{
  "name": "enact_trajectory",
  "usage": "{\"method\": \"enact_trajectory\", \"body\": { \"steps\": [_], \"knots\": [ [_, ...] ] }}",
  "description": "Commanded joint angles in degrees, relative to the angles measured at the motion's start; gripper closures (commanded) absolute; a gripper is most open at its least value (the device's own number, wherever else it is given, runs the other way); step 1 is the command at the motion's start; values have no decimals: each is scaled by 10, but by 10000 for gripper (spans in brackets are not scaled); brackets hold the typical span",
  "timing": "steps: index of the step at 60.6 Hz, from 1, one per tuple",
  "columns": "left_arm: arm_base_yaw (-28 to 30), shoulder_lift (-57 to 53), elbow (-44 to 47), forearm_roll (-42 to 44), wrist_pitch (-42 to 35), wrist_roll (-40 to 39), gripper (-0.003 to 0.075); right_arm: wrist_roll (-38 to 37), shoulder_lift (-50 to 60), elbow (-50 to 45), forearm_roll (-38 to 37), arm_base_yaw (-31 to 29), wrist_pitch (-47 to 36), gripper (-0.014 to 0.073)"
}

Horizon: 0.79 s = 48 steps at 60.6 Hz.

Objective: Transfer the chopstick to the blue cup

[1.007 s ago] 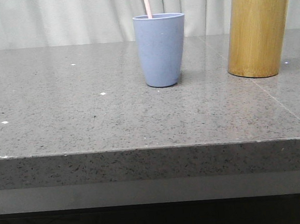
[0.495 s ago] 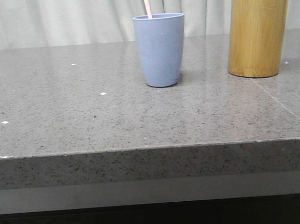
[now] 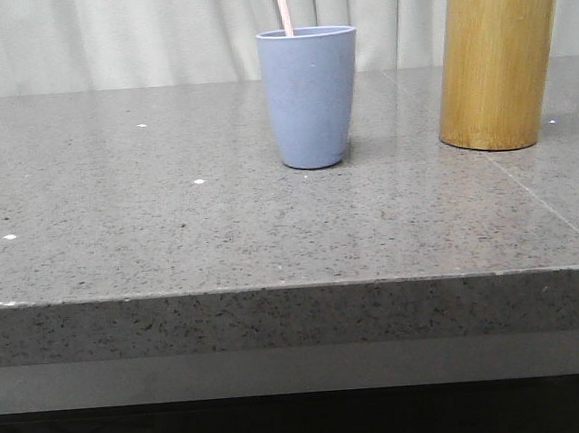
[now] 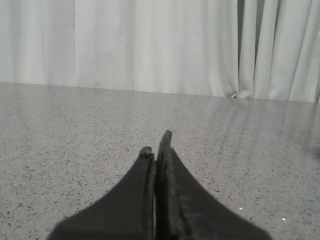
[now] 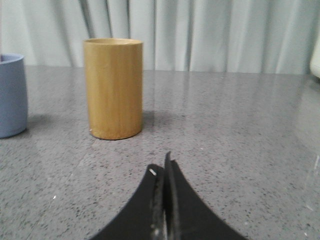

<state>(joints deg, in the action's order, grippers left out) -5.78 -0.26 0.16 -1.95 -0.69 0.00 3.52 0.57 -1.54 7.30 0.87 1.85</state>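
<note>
The blue cup (image 3: 310,96) stands upright mid-table in the front view, and its edge shows in the right wrist view (image 5: 11,95). A thin pink-cream chopstick (image 3: 283,6) sticks up out of the cup, leaning slightly left; only its upper part shows. My left gripper (image 4: 156,145) is shut and empty, low over bare table. My right gripper (image 5: 161,167) is shut and empty, a short way in front of the bamboo cylinder. Neither gripper shows in the front view.
A taller yellow-brown bamboo cylinder (image 3: 498,65) stands to the right of the cup; it also shows in the right wrist view (image 5: 113,88). The grey stone table's front edge (image 3: 295,288) runs across the front view. White curtains hang behind.
</note>
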Motion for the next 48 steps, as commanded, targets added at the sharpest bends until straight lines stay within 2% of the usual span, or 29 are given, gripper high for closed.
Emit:
{"method": "enact_trajectory", "body": {
  "steps": [1, 21, 34, 48],
  "knots": [
    [2, -12, 7, -1, -44, -6, 739, -57, 13, 2, -42, -13, -61, 661],
    [2, -12, 7, -1, -44, -6, 739, -60, 13, 2, -47, -13, -72, 661],
    [2, -12, 7, -1, -44, -6, 739, -112, 13, 2, -59, -13, -72, 661],
    [2, -12, 7, -1, -44, -6, 739, -112, 13, 2, -65, -13, -72, 661]
  ]
}}
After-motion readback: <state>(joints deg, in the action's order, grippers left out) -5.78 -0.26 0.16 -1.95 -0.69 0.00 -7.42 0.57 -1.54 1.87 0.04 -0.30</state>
